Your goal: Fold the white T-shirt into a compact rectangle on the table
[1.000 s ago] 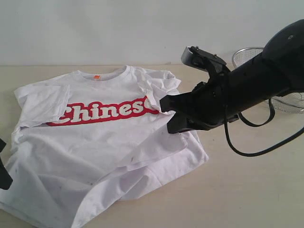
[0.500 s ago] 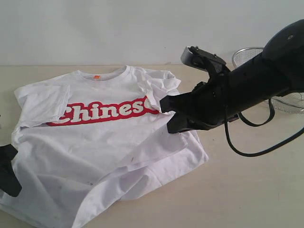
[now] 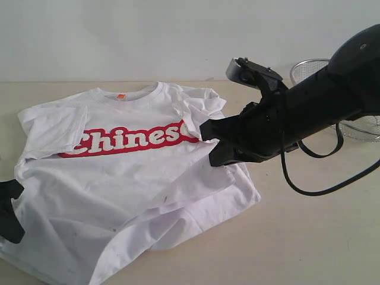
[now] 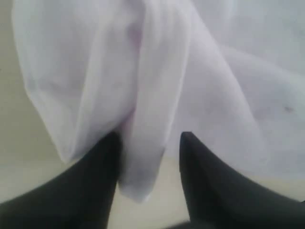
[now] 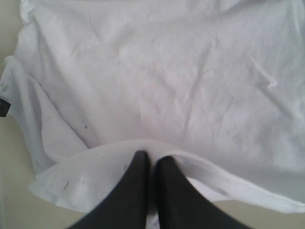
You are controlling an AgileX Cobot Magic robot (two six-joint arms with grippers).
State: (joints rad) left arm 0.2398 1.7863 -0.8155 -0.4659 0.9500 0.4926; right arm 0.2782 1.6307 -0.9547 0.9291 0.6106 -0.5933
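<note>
The white T-shirt (image 3: 119, 178) lies chest-up on the table (image 3: 309, 237), red lettering showing, with its right side rumpled and folded inward. My right gripper (image 3: 208, 142) is shut on a fold of the shirt's right edge; the right wrist view shows the fingers (image 5: 152, 160) pressed together on the white T-shirt (image 5: 167, 86). My left gripper (image 3: 13, 199) is at the shirt's lower-left edge. In the left wrist view its jaws (image 4: 150, 138) stand apart around a hanging fold of the white T-shirt (image 4: 143, 157), which touches one finger only.
A silver wire-mesh basket (image 3: 309, 68) stands at the back right, partly hidden by the right arm. A black cable (image 3: 297, 184) loops from that arm down over the table. Bare tabletop lies in front and to the right of the shirt.
My left gripper has come in from the left edge onto the shirt's lower-left border, and its jaws have narrowed. The right arm and its hold are unchanged.
</note>
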